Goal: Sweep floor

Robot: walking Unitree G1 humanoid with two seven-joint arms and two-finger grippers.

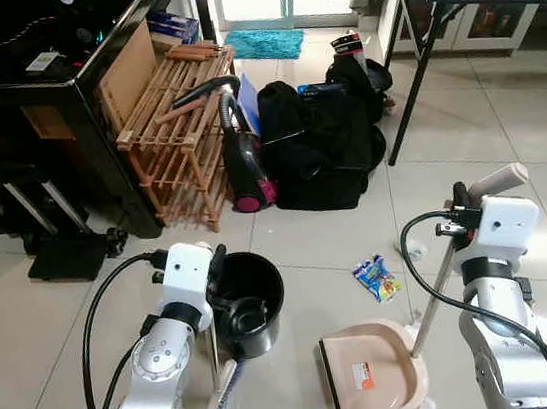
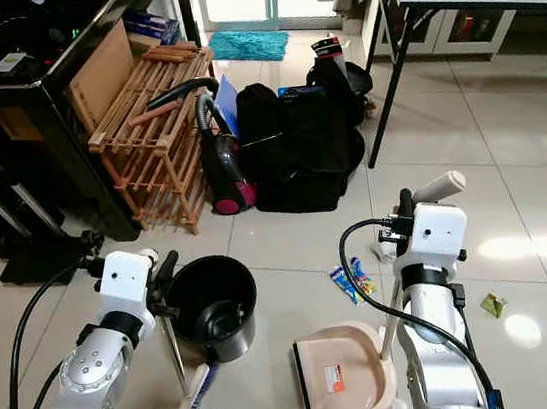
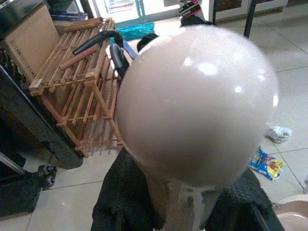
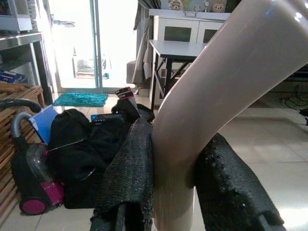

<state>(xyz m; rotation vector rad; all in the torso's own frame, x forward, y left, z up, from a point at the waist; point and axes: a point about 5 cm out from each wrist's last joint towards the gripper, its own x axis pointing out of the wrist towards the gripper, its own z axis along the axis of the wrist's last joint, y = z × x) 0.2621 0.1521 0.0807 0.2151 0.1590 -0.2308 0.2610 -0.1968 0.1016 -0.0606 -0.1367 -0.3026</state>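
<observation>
L end effector [image 3: 185, 211] is clamped on the broom [image 3: 197, 103] handle just under its round beige knob; the broom head [image 1: 211, 406] rests on the floor [image 1: 504, 114] beside a black bin [image 1: 251, 303]. R end effector [image 4: 175, 192] grips the dustpan handle [image 4: 216, 91], fingers [image 4: 127, 178] tight on both sides of the curved beige tube. Dustpan [image 1: 371, 368] sits flat on the floor btwn the two arms. A blue-yellow wrapper [image 1: 375, 278] lies just beyond the pan, w/ a crumpled white scrap [image 3: 279, 133] near it. Further back: wooden rack [image 1: 176, 116], vacuum [image 1: 245, 163], black bags [image 1: 321, 143]. A green scrap [image 2: 493, 305] lies to the right of the R arm.
</observation>
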